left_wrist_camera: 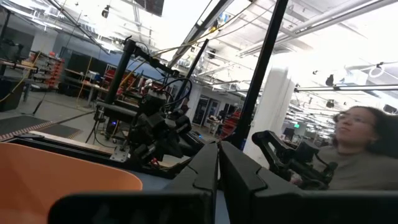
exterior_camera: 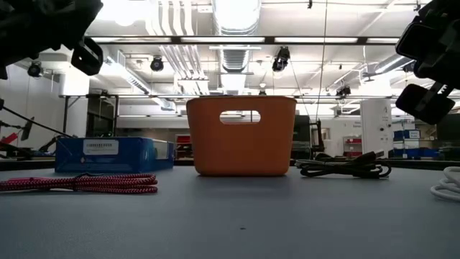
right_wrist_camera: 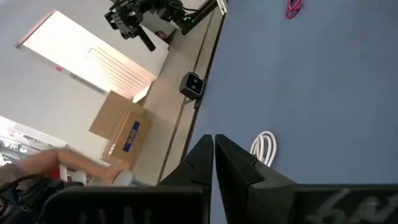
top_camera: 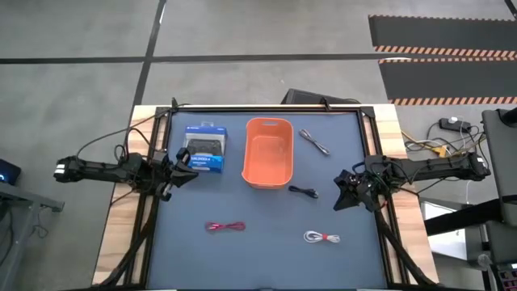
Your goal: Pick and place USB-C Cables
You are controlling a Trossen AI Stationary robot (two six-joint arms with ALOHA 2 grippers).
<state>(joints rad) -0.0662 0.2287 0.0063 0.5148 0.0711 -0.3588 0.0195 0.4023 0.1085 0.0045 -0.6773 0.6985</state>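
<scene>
Four cables untouched | black cable lies lengthwise just left of right claw, clenched empty | left claw clenched, farther.

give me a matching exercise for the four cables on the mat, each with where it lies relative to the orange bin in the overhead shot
Things:
1. red cable
2. white cable
3. black cable
4. grey cable

Places, high view, relative to the orange bin:
A. right of the bin, near the mat's far edge
B. just off the bin's near right corner
C. near edge of the mat, left of the bin's centre
D. near edge of the mat, right of the bin

Pairs: 1-C, 2-D, 3-B, 4-A
</scene>
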